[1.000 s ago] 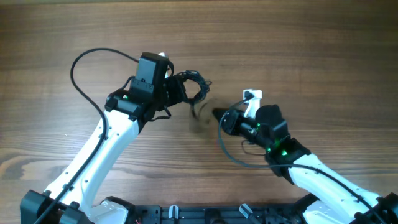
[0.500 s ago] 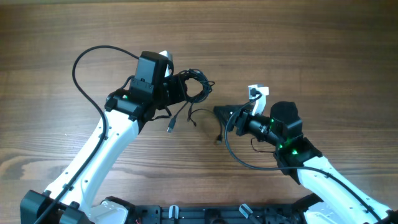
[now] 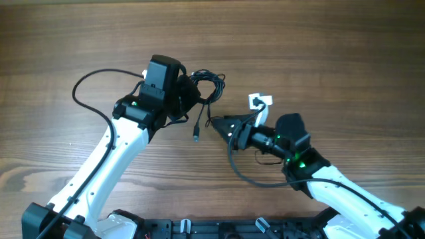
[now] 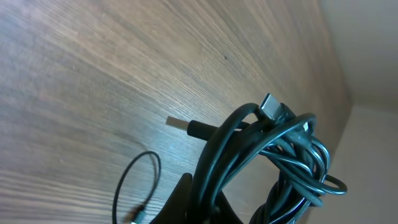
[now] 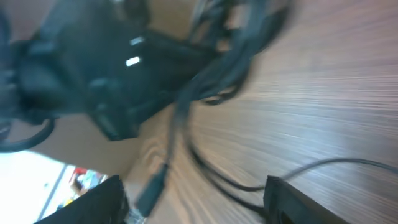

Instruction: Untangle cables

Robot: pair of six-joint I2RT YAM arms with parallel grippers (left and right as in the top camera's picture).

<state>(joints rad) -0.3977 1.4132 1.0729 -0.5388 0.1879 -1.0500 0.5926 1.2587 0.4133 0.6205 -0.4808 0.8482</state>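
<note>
My left gripper (image 3: 188, 96) is clamped on the cables (image 3: 208, 85), a knotted clump with more than one plug (image 3: 196, 137) trailing from it. My right gripper (image 3: 219, 126) points at the clump, jaws apart.

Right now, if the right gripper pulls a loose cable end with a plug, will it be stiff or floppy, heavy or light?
Probably floppy: the loose end hangs from the cables in a soft curve. Likely light, since the left gripper holds the whole clump with one pinch. It may snag rather than slide free, because the loops cross tightly.
</note>
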